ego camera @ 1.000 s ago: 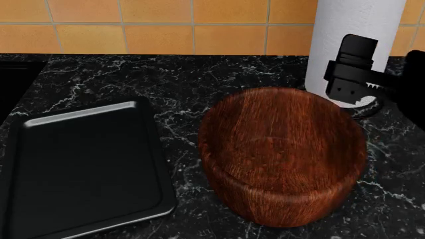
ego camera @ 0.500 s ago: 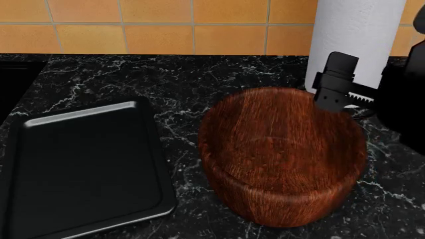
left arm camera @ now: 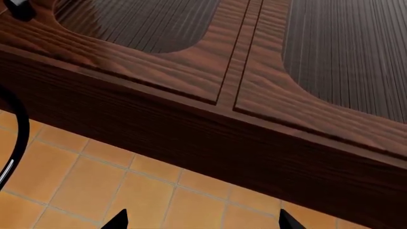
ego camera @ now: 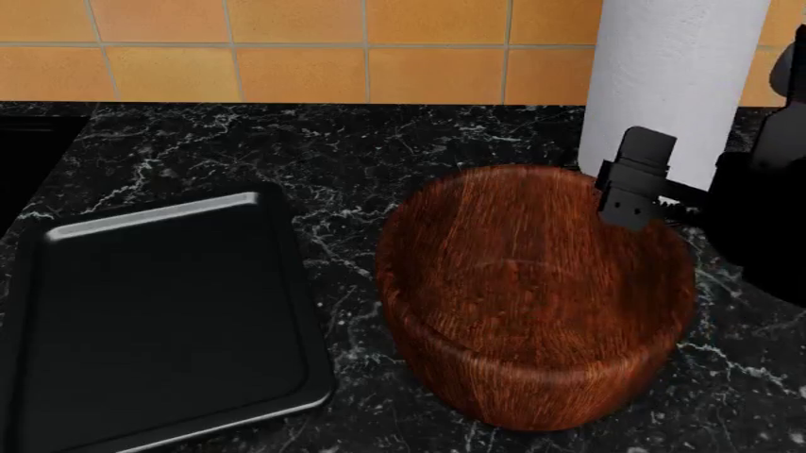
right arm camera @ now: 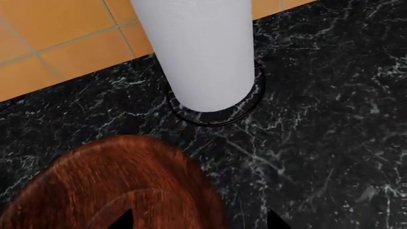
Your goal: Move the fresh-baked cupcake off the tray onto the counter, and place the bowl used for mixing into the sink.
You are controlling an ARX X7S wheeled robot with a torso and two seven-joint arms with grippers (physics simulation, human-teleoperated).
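One right hand [ego camera: 629,203] open over wooden bowl [ego camera: 535,293] rim, left hand [left arm camera: 200,220] open, no readable writing

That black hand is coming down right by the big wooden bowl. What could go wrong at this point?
The right hand hangs over the bowl's far rim, close beside the paper towel roll; a sideways slip might bump the roll. The bowl looks thick-walled and wide, so a grip on one rim could let it tilt or slide. The tray lies just beside the bowl, toward the sink side, so a low carry might clip its raised rim.
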